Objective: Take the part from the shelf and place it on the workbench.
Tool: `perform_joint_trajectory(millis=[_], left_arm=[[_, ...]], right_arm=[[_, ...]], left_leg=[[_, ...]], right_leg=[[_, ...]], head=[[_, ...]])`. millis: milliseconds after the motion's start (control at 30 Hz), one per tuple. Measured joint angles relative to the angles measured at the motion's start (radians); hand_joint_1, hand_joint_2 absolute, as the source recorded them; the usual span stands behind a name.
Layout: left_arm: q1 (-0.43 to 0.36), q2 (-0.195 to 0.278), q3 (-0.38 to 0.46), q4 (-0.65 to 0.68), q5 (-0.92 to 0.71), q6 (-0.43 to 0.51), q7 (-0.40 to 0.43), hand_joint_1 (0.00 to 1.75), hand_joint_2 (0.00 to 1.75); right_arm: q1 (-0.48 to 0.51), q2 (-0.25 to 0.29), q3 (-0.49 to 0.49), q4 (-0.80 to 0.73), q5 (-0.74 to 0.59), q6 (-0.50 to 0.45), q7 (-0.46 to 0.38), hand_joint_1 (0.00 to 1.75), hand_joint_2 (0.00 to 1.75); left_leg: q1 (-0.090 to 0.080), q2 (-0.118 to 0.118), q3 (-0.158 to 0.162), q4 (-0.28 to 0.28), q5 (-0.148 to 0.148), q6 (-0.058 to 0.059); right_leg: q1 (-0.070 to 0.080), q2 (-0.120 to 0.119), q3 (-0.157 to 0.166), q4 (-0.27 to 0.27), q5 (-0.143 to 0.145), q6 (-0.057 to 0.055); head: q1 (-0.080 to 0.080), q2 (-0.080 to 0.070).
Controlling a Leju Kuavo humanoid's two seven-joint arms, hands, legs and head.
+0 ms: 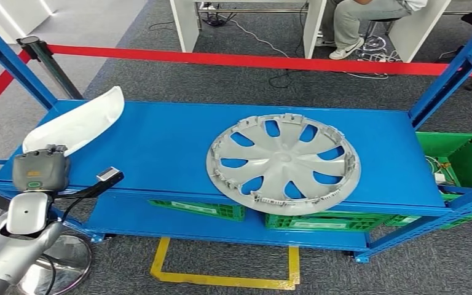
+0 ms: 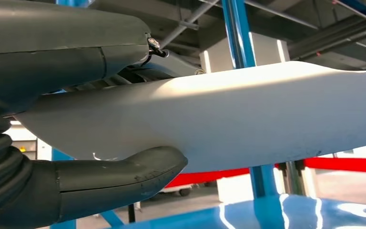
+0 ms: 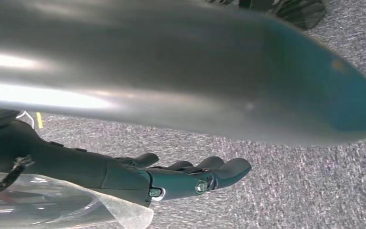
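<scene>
A white curved part (image 1: pixel 77 126) sits at the left end of the blue shelf's top deck (image 1: pixel 160 141), and my left hand (image 1: pixel 40 169) holds its near end. In the left wrist view the white part (image 2: pixel 267 119) is clamped between the thumb (image 2: pixel 124 174) below and the dark fingers (image 2: pixel 66 47) above, and a gap shows between the part and the blue surface (image 2: pixel 276 212). A grey wheel cover (image 1: pixel 283 161) lies flat on the deck, right of the middle. My right hand (image 3: pixel 171 179) hangs over grey carpet, its fingers stretched out and holding nothing.
Blue uprights (image 1: pixel 448 74) frame the shelf. Green crates (image 1: pixel 196 209) stand on the lower deck, and another green crate (image 1: pixel 461 157) stands at the right. Red barrier tape (image 1: pixel 252 60) runs behind. A seated person (image 1: pixel 362 18) is at white tables beyond it. Yellow floor marking (image 1: pixel 221 279) lies in front.
</scene>
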Motion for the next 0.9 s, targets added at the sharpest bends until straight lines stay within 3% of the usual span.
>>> perform_joint_trajectory(millis=[133,200,233,300,367,400,433,500,567,667,733,833,867,900], left_arm=[[-0.002,0.038,-0.038,-0.020,0.000,-0.002,0.044,1.75,1.75],[-0.005,0.053,-0.056,-0.028,0.000,-0.003,0.056,1.75,1.75],[-0.006,0.057,-0.062,-0.031,-0.001,-0.003,0.058,1.75,1.75],[-0.003,0.062,-0.072,-0.033,-0.001,-0.005,0.060,1.75,1.75],[0.004,0.064,-0.081,-0.034,-0.002,-0.010,0.058,1.75,1.75],[0.007,0.064,-0.084,-0.034,-0.002,-0.013,0.055,1.75,1.75],[0.009,0.064,-0.086,-0.034,-0.002,-0.016,0.051,1.75,1.75],[0.011,0.066,-0.088,-0.036,-0.002,-0.019,0.045,1.75,1.75],[0.012,0.068,-0.089,-0.040,-0.002,-0.021,0.040,1.75,1.75],[0.013,0.072,-0.089,-0.043,-0.002,-0.024,0.035,1.75,1.75],[0.014,0.074,-0.089,-0.044,-0.002,-0.025,0.032,1.75,1.75],[0.016,0.075,-0.089,-0.044,-0.002,-0.029,0.027,1.75,1.75],[0.018,0.075,-0.088,-0.044,-0.002,-0.032,0.022,1.75,1.75],[0.021,0.075,-0.087,-0.044,-0.002,-0.035,0.016,1.75,1.75]], right_arm=[[0.000,0.000,0.001,0.007,-0.002,-0.001,-0.001,0.00,0.00],[0.000,0.000,0.001,0.009,-0.003,-0.002,-0.001,0.00,0.00],[0.000,-0.001,0.001,0.010,-0.003,-0.003,-0.002,0.00,0.00],[0.000,-0.001,0.002,0.011,-0.004,-0.004,-0.002,0.00,0.00],[0.000,-0.001,0.002,0.012,-0.004,-0.003,-0.002,0.00,0.00],[0.001,-0.001,0.002,0.012,-0.004,-0.003,-0.002,0.00,0.00],[0.001,-0.001,0.002,0.012,-0.004,-0.003,-0.002,0.00,0.00],[0.000,-0.001,0.003,0.013,-0.004,-0.003,-0.002,0.00,0.00],[-0.002,-0.001,0.004,0.014,-0.004,-0.002,-0.003,0.00,0.00],[-0.002,-0.002,0.005,0.014,-0.004,-0.001,-0.004,0.00,0.00],[-0.001,-0.002,0.005,0.014,-0.004,-0.001,-0.004,0.00,0.00],[-0.002,-0.002,0.006,0.014,-0.006,0.000,-0.004,0.00,0.00],[-0.002,-0.002,0.006,0.014,-0.009,0.000,-0.003,0.00,0.00],[-0.001,-0.002,0.006,0.014,-0.013,0.001,-0.003,0.00,0.00]], left_leg=[[-0.001,0.001,0.000,-0.003,0.007,0.013],[0.004,0.005,0.004,-0.024,0.025,0.023],[0.008,0.007,0.005,-0.034,0.033,0.027],[0.010,0.009,0.000,-0.037,0.038,0.031],[0.011,0.011,-0.006,-0.034,0.040,0.029],[0.013,0.011,-0.009,-0.032,0.041,0.026],[0.016,0.011,-0.011,-0.028,0.041,0.023],[0.020,0.011,-0.019,-0.015,0.037,0.010],[0.019,0.009,-0.029,0.000,0.036,-0.006],[0.021,0.007,-0.039,0.011,0.039,-0.023],[0.024,0.007,-0.057,0.052,-0.004,-0.030],[0.024,0.007,-0.117,0.230,-0.121,-0.034],[0.024,0.007,-0.126,0.276,-0.139,-0.032],[0.023,0.007,-0.121,0.290,-0.137,-0.029]], right_leg=[[-0.001,0.001,0.002,-0.006,0.007,0.010],[0.001,0.001,-0.005,0.003,-0.007,0.018],[0.001,0.000,-0.019,0.032,-0.031,0.021],[-0.002,0.000,-0.070,0.153,-0.100,0.027],[-0.005,-0.001,-0.108,0.252,-0.132,0.035],[-0.008,-0.002,-0.104,0.252,-0.121,0.039],[-0.011,-0.003,-0.079,0.212,-0.094,0.043],[-0.015,-0.005,-0.003,0.082,-0.045,0.049],[-0.014,-0.002,0.038,0.012,-0.032,0.041],[-0.011,0.002,0.028,0.014,-0.031,0.015],[-0.010,0.001,0.017,0.013,-0.021,-0.003],[-0.004,0.000,-0.011,0.013,-0.002,-0.022],[0.000,-0.001,-0.020,0.013,0.005,-0.025],[0.003,-0.001,-0.030,0.013,0.013,-0.026]], head=[[-0.001,0.000],[0.001,0.000],[0.002,0.000],[0.002,0.000],[0.002,0.000],[0.002,0.000],[0.002,0.000],[0.003,0.000],[0.004,0.000],[0.002,0.000],[0.000,0.000],[-0.003,0.000],[-0.003,0.000],[-0.003,0.000]])
